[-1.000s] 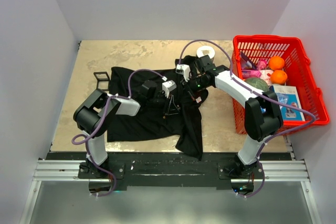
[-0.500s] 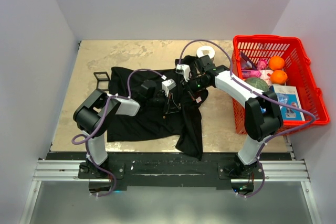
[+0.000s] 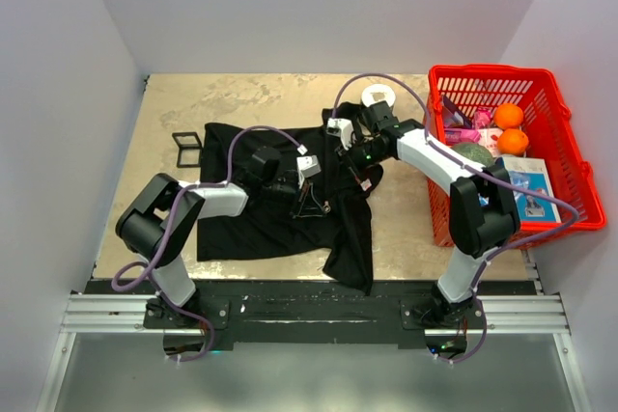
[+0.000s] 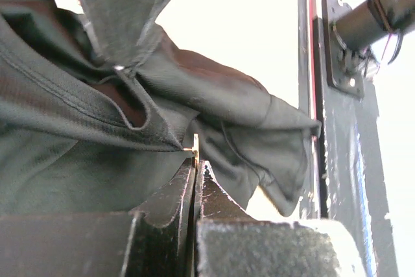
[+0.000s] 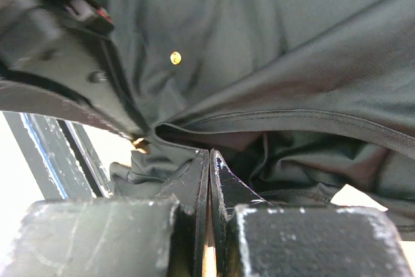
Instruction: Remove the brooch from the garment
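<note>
The black garment [image 3: 249, 224] lies spread on the table between both arms. In the left wrist view my left gripper [image 4: 196, 164] is shut, and the tiny golden brooch [image 4: 194, 143] sticks out from between its tips at a hem of the cloth [image 4: 78, 160]. The right wrist view shows that golden piece [image 5: 139, 144] at the left fingers' end, and another gold dot [image 5: 175, 58] higher on the cloth. My right gripper [image 5: 209, 155] is shut on a fold of the garment [image 5: 292, 63]. From above, the left gripper [image 3: 314, 202] and the right gripper [image 3: 354, 177] stand close together over the shirt.
A red basket [image 3: 555, 123] with oranges, a green item and packets stands at the right. A white tape roll [image 3: 379, 96] sits behind the shirt. A black square frame [image 3: 186, 145] lies at the left. The black rail [image 3: 309, 301] runs along the near edge.
My left gripper's jaws have closed on the golden piece at the hem. The left arm's elbow has swung left and lower. The right arm has barely moved.
</note>
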You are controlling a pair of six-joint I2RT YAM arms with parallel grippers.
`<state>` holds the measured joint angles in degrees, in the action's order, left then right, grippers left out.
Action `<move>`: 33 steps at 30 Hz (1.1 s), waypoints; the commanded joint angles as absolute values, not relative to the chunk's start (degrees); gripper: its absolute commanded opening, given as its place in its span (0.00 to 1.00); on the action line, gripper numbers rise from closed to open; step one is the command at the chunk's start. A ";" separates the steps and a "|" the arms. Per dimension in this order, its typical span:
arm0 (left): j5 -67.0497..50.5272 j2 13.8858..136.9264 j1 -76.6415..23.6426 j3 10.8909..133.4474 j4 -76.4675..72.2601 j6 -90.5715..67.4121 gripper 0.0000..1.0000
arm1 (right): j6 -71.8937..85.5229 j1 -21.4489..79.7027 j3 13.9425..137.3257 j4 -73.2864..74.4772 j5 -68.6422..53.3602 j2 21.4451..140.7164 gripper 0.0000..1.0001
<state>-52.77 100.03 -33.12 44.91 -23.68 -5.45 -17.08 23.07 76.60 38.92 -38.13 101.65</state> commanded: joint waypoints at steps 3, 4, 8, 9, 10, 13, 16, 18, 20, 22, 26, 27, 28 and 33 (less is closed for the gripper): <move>-58.27 97.12 -33.40 45.70 -16.28 6.05 0.00 | -19.77 22.68 79.01 38.76 -31.32 102.39 0.00; -58.36 96.34 -33.49 45.88 -15.48 6.93 0.00 | -19.86 22.76 79.01 38.67 -29.72 102.31 0.00; -58.71 94.57 -33.40 46.76 -9.77 13.78 0.00 | -21.18 22.68 78.84 39.29 -26.28 102.57 0.00; -58.54 94.14 -33.49 46.84 -9.58 14.23 0.00 | -21.36 22.76 78.84 39.37 -26.28 102.74 0.00; -58.36 94.13 -33.49 46.85 -9.23 14.93 0.00 | -21.53 22.68 78.84 39.37 -26.37 102.74 0.00; -56.35 92.65 -33.40 48.16 -4.58 20.03 0.00 | -21.53 22.68 79.80 39.64 -26.45 102.31 0.00; -52.75 88.52 -33.49 48.34 -0.09 27.05 0.00 | -22.06 22.76 80.42 39.99 -26.72 100.73 0.05; -49.07 84.84 -33.40 48.17 5.88 32.77 0.00 | -22.06 22.76 80.86 40.34 -27.59 99.76 0.23; -45.98 82.28 -33.05 47.12 9.12 38.11 0.00 | -22.24 22.68 81.38 40.17 -27.95 98.18 0.32; -39.84 78.41 -32.87 45.80 10.37 43.30 0.00 | -22.32 22.85 82.09 39.82 -27.51 97.13 0.37; -32.35 71.82 -31.73 40.62 11.25 48.51 0.00 | -23.46 23.90 83.49 37.19 -26.46 94.40 0.41; -31.04 69.02 -31.03 39.91 11.42 49.12 0.00 | -23.90 24.34 83.50 36.57 -26.98 94.22 0.40; -30.59 67.52 -30.76 39.29 11.77 50.00 0.00 | -24.69 24.87 83.50 36.39 -27.85 94.31 0.37; -21.57 56.71 -30.59 30.78 9.59 55.54 0.00 | -27.86 28.56 83.58 36.65 -30.67 98.08 0.34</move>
